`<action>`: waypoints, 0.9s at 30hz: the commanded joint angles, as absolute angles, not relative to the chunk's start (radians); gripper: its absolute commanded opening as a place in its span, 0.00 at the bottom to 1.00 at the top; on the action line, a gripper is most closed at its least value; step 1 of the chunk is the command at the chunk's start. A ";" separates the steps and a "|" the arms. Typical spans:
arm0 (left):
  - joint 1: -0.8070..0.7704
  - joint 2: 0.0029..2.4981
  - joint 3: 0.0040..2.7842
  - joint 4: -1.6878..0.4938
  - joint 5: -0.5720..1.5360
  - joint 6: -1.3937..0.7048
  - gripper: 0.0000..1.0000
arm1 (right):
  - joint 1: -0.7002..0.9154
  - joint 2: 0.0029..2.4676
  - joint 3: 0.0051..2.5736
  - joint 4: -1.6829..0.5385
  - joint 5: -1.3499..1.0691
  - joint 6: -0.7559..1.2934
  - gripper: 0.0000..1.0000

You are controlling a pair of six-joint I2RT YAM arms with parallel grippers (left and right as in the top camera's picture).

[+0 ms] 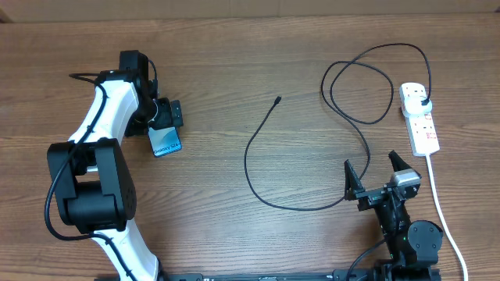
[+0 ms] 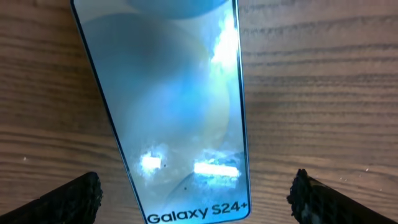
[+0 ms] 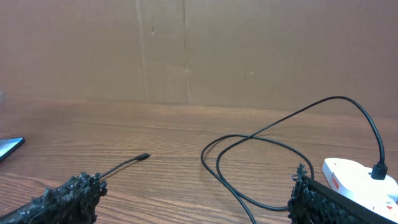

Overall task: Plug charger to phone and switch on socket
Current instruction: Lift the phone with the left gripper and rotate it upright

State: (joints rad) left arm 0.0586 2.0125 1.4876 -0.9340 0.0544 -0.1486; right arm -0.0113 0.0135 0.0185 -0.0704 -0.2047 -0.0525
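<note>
**A:** Wooden table (image 1: 234, 62), brown wall behind. How far along?

**B:** Barely started. The phone (image 1: 165, 142) lies screen-up on the left between the left gripper's (image 2: 196, 202) wide jaws, ungripped. The charger's (image 1: 258, 148) plug (image 1: 423, 100) sits in the power strip (image 1: 422, 129). Its connector tip (image 1: 278, 99) lies loose mid-table.

**A:** Right gripper (image 1: 372, 165)?

**B:** Wide, empty, near the cable. Plugging into the phone looks undone. The switch I can't read.

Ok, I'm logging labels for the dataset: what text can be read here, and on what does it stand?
"Galaxy S24+": on the phone, at the near end of its screen in the left wrist view.
Red markings on the socket: too small to read.
Nothing else is legible.
</note>
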 commanded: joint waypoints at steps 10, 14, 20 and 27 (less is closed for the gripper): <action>0.056 2.044 1.510 -0.904 0.041 -0.181 1.00 | -0.004 0.004 0.008 -0.065 -0.202 -0.049 1.00; 0.050 2.044 1.510 -0.897 0.033 -0.187 1.00 | -0.004 0.004 0.008 -0.065 -0.202 -0.049 1.00; 0.039 2.056 1.510 -0.879 0.026 -0.188 1.00 | -0.004 0.004 0.008 -0.065 -0.202 -0.049 1.00; 0.033 2.094 1.510 -0.882 0.011 -0.188 1.00 | -0.004 0.004 0.008 -0.065 -0.202 -0.049 1.00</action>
